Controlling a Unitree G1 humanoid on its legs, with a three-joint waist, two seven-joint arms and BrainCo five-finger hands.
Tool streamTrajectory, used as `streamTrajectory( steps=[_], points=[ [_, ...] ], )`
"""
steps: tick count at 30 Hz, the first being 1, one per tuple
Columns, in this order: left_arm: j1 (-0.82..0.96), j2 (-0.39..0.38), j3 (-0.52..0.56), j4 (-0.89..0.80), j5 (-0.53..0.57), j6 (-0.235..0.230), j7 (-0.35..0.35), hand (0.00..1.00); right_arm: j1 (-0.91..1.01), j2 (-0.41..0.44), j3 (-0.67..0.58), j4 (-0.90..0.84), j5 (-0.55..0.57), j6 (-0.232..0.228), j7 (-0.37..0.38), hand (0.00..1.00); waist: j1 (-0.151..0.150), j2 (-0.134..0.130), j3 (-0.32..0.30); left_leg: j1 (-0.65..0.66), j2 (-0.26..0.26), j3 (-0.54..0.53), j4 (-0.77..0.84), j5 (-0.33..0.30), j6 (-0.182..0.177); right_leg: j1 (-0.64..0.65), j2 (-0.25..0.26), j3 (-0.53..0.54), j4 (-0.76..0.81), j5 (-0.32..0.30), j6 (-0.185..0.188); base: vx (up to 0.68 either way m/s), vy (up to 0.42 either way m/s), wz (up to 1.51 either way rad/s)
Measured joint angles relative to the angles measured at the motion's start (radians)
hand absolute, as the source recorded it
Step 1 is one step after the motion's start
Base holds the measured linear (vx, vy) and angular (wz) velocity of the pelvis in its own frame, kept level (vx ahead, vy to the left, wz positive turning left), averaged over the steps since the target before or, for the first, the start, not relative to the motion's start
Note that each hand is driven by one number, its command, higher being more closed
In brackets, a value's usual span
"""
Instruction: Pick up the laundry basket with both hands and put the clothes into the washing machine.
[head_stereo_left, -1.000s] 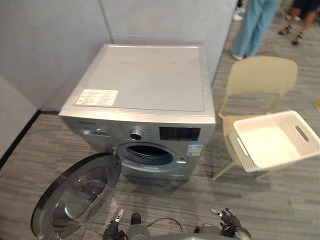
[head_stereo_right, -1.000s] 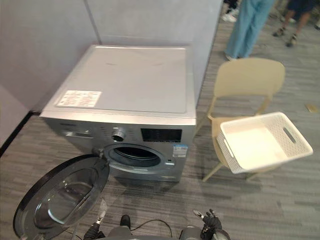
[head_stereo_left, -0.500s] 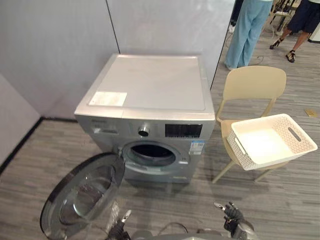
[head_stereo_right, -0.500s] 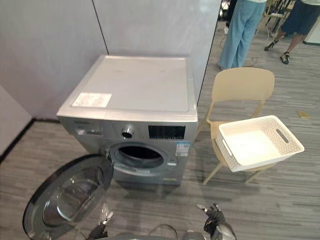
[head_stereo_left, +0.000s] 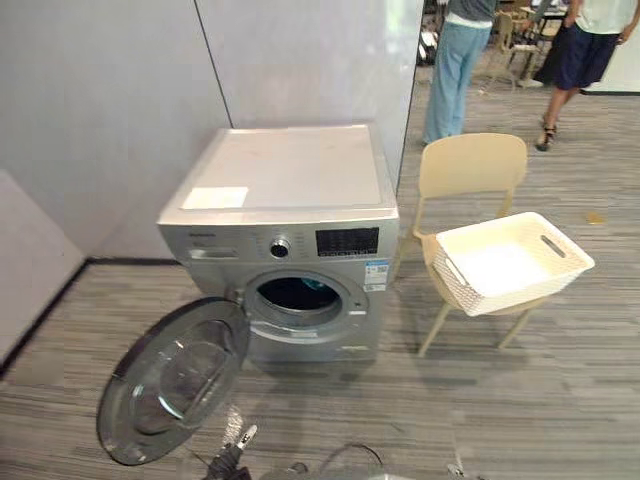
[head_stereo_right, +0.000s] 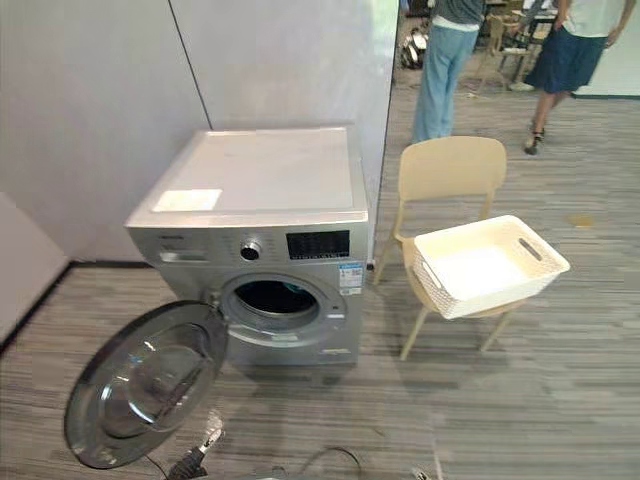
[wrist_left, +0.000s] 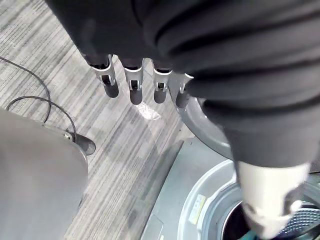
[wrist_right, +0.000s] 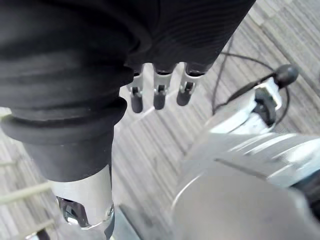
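Note:
The white laundry basket (head_stereo_left: 510, 262) rests on a beige chair (head_stereo_left: 470, 168) to the right of the washing machine (head_stereo_left: 285, 215); its inside looks bare. The machine's round door (head_stereo_left: 175, 378) hangs open to the lower left, and something teal (wrist_left: 251, 234) shows inside the drum (head_stereo_left: 297, 295). My left hand (head_stereo_left: 232, 455) is low at the view's bottom edge, in front of the door. In its wrist view the left hand (wrist_left: 135, 87) has straight fingers and holds nothing. My right hand (wrist_right: 159, 92) hangs over the floor, fingers likewise straight and empty.
Grey partition walls (head_stereo_left: 110, 100) stand behind and to the left of the machine. Two people (head_stereo_left: 455, 60) stand at the back right, past the chair. Striped grey floor (head_stereo_left: 520, 400) lies between me and the chair.
The whole picture has shifted: the camera has pulled back and tilted up, so machine and basket look smaller. My right hand has moved almost out of view at the bottom edge. The people at the back have moved.

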Motion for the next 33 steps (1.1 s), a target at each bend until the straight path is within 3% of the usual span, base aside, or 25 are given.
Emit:
streamTrajectory(
  steps=[1, 3, 5, 7, 9, 11, 12, 13, 14, 16, 17, 18, 20, 22, 25, 33],
  points=[
    [-0.008, 0.006, -0.023, 0.003, -0.001, 0.001, 0.001, 0.0, -0.03, -0.001, 0.035, 0.0, 0.0, 0.0, 0.001, 0.0, 0.003, 0.002, -0.001, -0.048, 0.004, 0.001, 0.009, 0.013, -0.007, 0.002, 0.005, -0.001, -0.073, -0.055, -0.006, -0.21, -0.159, -0.03],
    [-0.023, 0.012, -0.058, 0.002, -0.012, 0.0, 0.004, 0.0, -0.064, 0.005, 0.114, 0.0, -0.007, -0.001, 0.003, 0.0, 0.025, 0.003, -0.001, -0.11, 0.032, 0.0, 0.005, 0.041, -0.018, -0.004, 0.032, -0.007, -0.182, -0.092, -0.001, -0.28, -0.154, -0.09],
    [-0.035, 0.026, -0.104, -0.001, -0.051, -0.009, 0.009, 0.0, -0.101, 0.015, 0.222, -0.001, -0.012, -0.004, 0.01, 0.0, 0.044, 0.004, -0.001, -0.151, 0.068, -0.011, -0.006, 0.073, -0.034, 0.002, 0.068, -0.036, -0.279, -0.111, -0.008, -0.25, -0.135, -0.07],
    [-0.048, 0.036, -0.143, -0.009, -0.08, -0.015, 0.022, 0.0, -0.13, 0.016, 0.28, -0.015, -0.011, -0.01, 0.016, 0.0, 0.045, 0.0, 0.019, -0.163, 0.081, -0.039, -0.032, 0.12, -0.046, 0.032, 0.092, -0.076, -0.353, -0.12, 0.007, -0.22, -0.117, 0.31],
    [-0.051, 0.027, -0.182, -0.026, -0.088, -0.02, 0.043, 0.0, -0.137, -0.004, 0.297, -0.032, -0.011, -0.022, 0.011, 0.0, 0.034, 0.031, 0.044, -0.172, 0.097, -0.096, -0.044, 0.16, -0.055, 0.059, 0.122, -0.126, -0.366, -0.117, 0.003, -0.27, -0.113, 0.77],
    [-0.033, -0.003, -0.228, -0.092, -0.09, -0.027, 0.071, 0.0, -0.143, -0.046, 0.299, -0.044, -0.011, -0.035, -0.006, 0.0, 0.03, 0.09, 0.075, -0.18, 0.105, -0.118, -0.07, 0.216, -0.016, 0.057, 0.158, -0.193, -0.32, -0.121, -0.022, -0.32, -0.086, 0.85],
    [-0.028, -0.014, -0.237, -0.111, -0.091, -0.028, 0.076, 0.0, -0.138, -0.061, 0.295, -0.05, -0.011, -0.036, -0.007, 0.0, 0.02, 0.105, 0.08, -0.175, 0.11, -0.107, -0.095, 0.178, 0.0, 0.057, 0.156, -0.215, -0.325, -0.118, -0.041, -0.27, 0.025, 0.97],
    [-0.034, -0.015, -0.241, -0.153, -0.093, -0.025, 0.084, 0.0, -0.14, -0.057, 0.277, -0.048, -0.011, -0.037, -0.015, 0.0, 0.022, 0.082, 0.099, -0.214, 0.092, -0.016, -0.014, 0.0, 0.043, 0.053, 0.105, -0.26, -0.325, -0.108, -0.058, -0.24, 0.049, 0.84],
    [-0.028, -0.01, -0.254, -0.236, -0.096, -0.029, 0.097, 0.0, -0.141, -0.06, 0.268, -0.045, -0.011, -0.037, -0.027, 0.0, 0.031, 0.048, 0.123, -0.275, 0.066, 0.04, 0.227, -0.017, 0.067, 0.049, 0.039, -0.282, -0.316, -0.097, -0.053, -0.24, 0.021, 0.71],
    [0.009, -0.01, -0.259, -0.343, -0.086, -0.038, 0.11, 0.0, -0.135, -0.062, 0.272, -0.045, -0.011, -0.037, -0.028, 0.0, 0.03, 0.042, 0.123, -0.294, 0.064, 0.059, 0.499, -0.051, 0.041, 0.055, 0.009, -0.287, -0.342, -0.071, -0.045, -0.18, -0.014, 0.23],
    [0.034, -0.009, -0.26, -0.415, -0.08, -0.054, 0.114, 0.0, -0.126, -0.06, 0.275, -0.048, -0.014, -0.037, -0.028, 0.0, 0.021, 0.051, 0.119, -0.247, 0.064, 0.037, 0.524, -0.082, -0.007, 0.061, 0.012, -0.291, -0.377, -0.049, -0.034, -0.15, 0.048, 0.21],
    [0.037, -0.01, -0.262, -0.445, -0.064, -0.064, 0.114, 0.0, -0.111, -0.062, 0.275, -0.048, -0.021, -0.036, -0.028, 0.0, 0.022, 0.064, 0.108, -0.18, 0.062, 0.015, 0.429, -0.082, -0.025, 0.063, 0.025, -0.295, -0.402, -0.03, -0.032, -0.08, 0.12, 0.38],
    [0.001, -0.007, -0.269, -0.479, -0.039, -0.064, 0.116, 0.0, -0.097, -0.058, 0.267, -0.048, -0.033, -0.03, -0.028, 0.0, 0.016, 0.088, 0.086, -0.102, 0.061, -0.022, 0.156, -0.089, -0.025, 0.021, 0.049, -0.333, -0.427, 0.001, -0.027, -0.03, 0.136, 0.79],
    [-0.024, -0.001, -0.284, -0.534, -0.015, -0.06, 0.122, 0.0, -0.101, -0.047, 0.266, -0.036, -0.033, -0.028, -0.027, 0.0, 0.025, 0.071, 0.099, -0.12, 0.043, -0.054, 0.142, -0.083, -0.029, 0.027, 0.061, -0.353, -0.452, 0.021, -0.028, -0.06, 0.092, 0.69],
    [0.032, 0.004, -0.288, -0.702, 0.034, -0.059, 0.139, 0.0, -0.101, -0.046, 0.233, -0.043, -0.031, -0.035, -0.029, 0.0, 0.022, 0.042, 0.09, -0.082, 0.011, -0.074, 0.169, -0.088, -0.02, 0.087, 0.038, -0.351, -0.465, 0.02, -0.028, -0.06, 0.084, 0.24],
    [0.035, 0.011, -0.208, -0.885, 0.076, -0.071, 0.196, 0.0, -0.082, -0.041, 0.197, -0.076, -0.002, -0.036, -0.043, 0.0, 0.022, 0.048, 0.031, -0.022, 0.0, -0.071, -0.093, 0.027, 0.007, 0.024, 0.032, -0.329, -0.488, 0.047, -0.006, -0.07, 0.032, -0.04]
  ],
)
